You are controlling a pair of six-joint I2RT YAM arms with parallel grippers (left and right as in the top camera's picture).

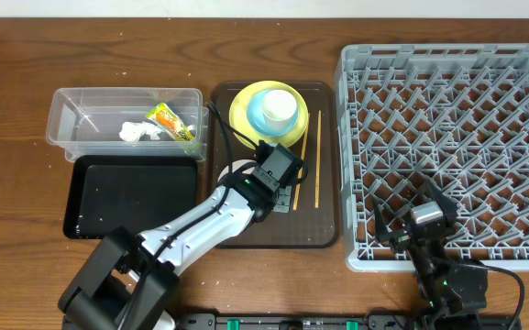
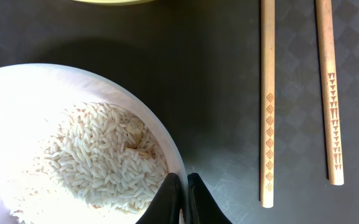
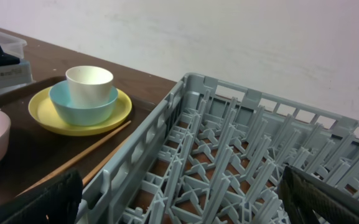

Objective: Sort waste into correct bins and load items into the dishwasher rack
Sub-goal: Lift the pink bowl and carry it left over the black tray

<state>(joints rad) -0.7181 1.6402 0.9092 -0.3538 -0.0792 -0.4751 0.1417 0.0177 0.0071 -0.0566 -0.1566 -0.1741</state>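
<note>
Wooden table, brown tray: whitish bowl of rice is pinched at its rim by the closed left gripper, likely for tipping into the black tub. Right gripper is parked wide open over the rack.

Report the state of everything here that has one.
Left end effector, shut on rice bowl rim.
Right end effector, open.
Rice bowl, holding rice.
Clear tub, holding wrapper and scrap.
Black tub, empty.
Dishwasher rack, empty.
White cup, upright, nested in blue bowl.
Chopsticks, lying on tray.
</note>
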